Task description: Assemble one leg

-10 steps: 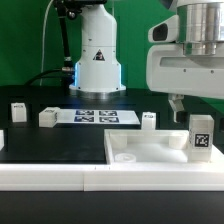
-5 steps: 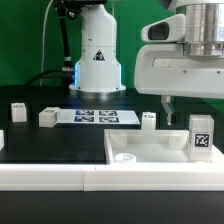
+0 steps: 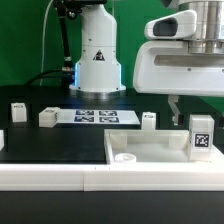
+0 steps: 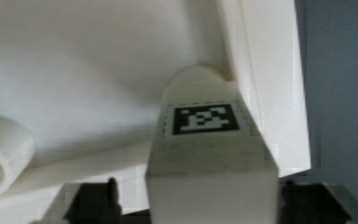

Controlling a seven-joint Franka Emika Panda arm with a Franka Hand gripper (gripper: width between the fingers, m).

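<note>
the leg (image 3: 201, 133) stands upright at the exterior view's right, its tag facing the camera, at the near right corner of the panel (image 3: 150, 150). whether it sits in a corner hole or only rests there cannot be told. in the wrist view the leg (image 4: 208, 160) fills the middle, its tag turned toward the lens, with the panel's raised rim (image 4: 265, 80) running just beside it.

the pincer (image 3: 172, 108) hangs above the panel, around the leg's top, one finger on each side of it. one dark finger (image 3: 169, 110) shows, pointing straight down; the other is hidden, so whether the pincer is spread or pressed together cannot be told there. in the wrist view two dark fingertips (image 4: 98, 197) flank the leg's lower part with a slim gap on each side, so the pincer looks spread and pinches nothing.

the arm's white wrist block (image 3: 182, 65) sits level above the pincer, high on the exterior view's right.

the panel lies on the black desk (image 3: 60, 145). farther back lie the marker board (image 3: 97, 117) and three small white blocks (image 3: 47, 117).
</note>
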